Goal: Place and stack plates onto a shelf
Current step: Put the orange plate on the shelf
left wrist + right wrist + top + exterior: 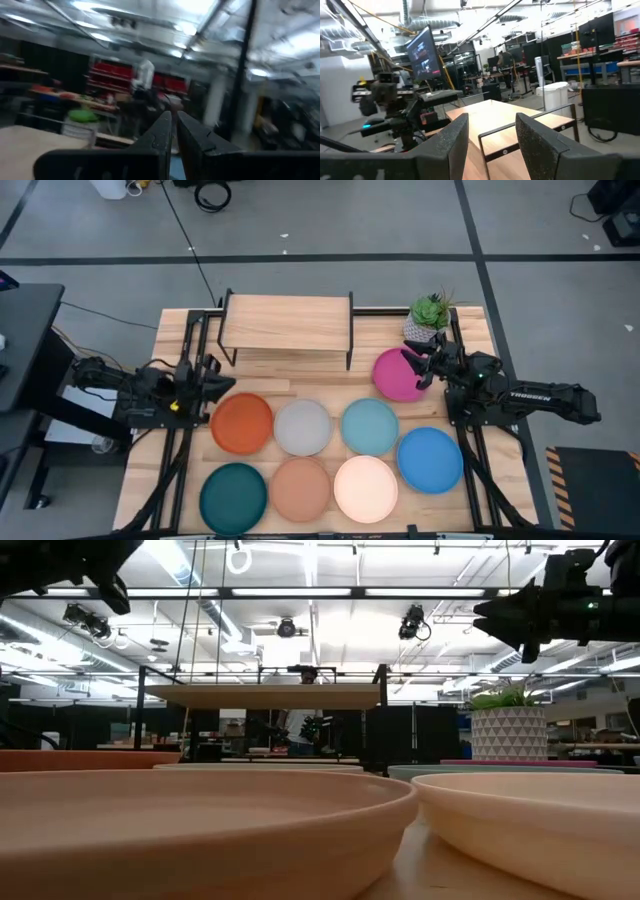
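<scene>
Hidden or cut off: in the low view the terracotta plate [200, 830] and cream plate [540, 825] fill the foreground and hide most of the counter [180, 330]; the magenta plate [398, 375] is partly covered by the right tool [418, 367] from above; the left wrist view is smeared, only its two fingers [160, 135] read clearly
Left tool [212, 383]: clenched, fingers pressed almost together, holding nothing; it sits at the counter's left edge beside the orange plate [241, 423]
Right tool: released, fingers apart, empty; it is over the magenta plate's right rim and raised above it
Plates: back row orange, grey plate [302, 427], pale blue plate [369, 426], with the bright blue plate [430, 459] set slightly nearer; front row dark teal plate [233, 496], terracotta, cream; neighbours nearly touch; magenta lies apart toward the shelf
Shelf [287, 323]: at the counter's far side, top plank bare
Around: potted plant [429, 316] just right of the shelf, close behind the right tool; a person [300, 725] in the room beyond
Open room: a bare strip of counter between shelf and back row
</scene>
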Controlling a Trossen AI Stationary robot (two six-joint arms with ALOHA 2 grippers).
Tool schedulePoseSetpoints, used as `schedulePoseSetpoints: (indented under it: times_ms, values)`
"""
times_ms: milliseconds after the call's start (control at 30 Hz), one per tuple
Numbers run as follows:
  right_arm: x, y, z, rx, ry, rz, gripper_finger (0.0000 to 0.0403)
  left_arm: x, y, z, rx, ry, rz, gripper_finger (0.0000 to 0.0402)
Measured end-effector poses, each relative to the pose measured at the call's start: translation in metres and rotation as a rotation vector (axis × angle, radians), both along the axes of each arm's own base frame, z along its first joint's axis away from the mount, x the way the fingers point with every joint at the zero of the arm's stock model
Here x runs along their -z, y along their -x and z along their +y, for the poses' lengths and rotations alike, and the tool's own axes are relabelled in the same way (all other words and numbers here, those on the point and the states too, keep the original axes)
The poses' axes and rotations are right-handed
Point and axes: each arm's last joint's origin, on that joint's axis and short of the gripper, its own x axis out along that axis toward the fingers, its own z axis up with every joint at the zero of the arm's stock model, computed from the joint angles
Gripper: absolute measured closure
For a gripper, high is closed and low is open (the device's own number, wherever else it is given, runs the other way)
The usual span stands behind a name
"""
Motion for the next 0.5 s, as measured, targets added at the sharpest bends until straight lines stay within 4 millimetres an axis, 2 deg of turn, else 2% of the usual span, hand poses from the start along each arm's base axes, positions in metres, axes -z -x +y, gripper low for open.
schedulePoseSetpoints:
  times_ms: [133,300,400,500]
  values:
    - [0.0,0.0,0.0,-0.018,0.006,0.003,0.0233,0.001,-0.001,0.001,-0.029,0.037,0.01,0.0367]
    - [0.003,-0.004,0.001,-0.083,0.006,0.045,0.0233,0.002,-0.004,-0.002,0.005,-0.046,0.049,0.0367]
    - [0.0,-0.01,0.001,-0.125,-0.003,0.08,0.0233,-0.013,-0.01,-0.004,0.016,-0.057,0.164,0.0371]
    - [-0.013,-0.017,-0.002,-0.116,0.033,0.111,0.0233,-0.027,-0.023,-0.006,-0.049,-0.092,0.347,0.038]
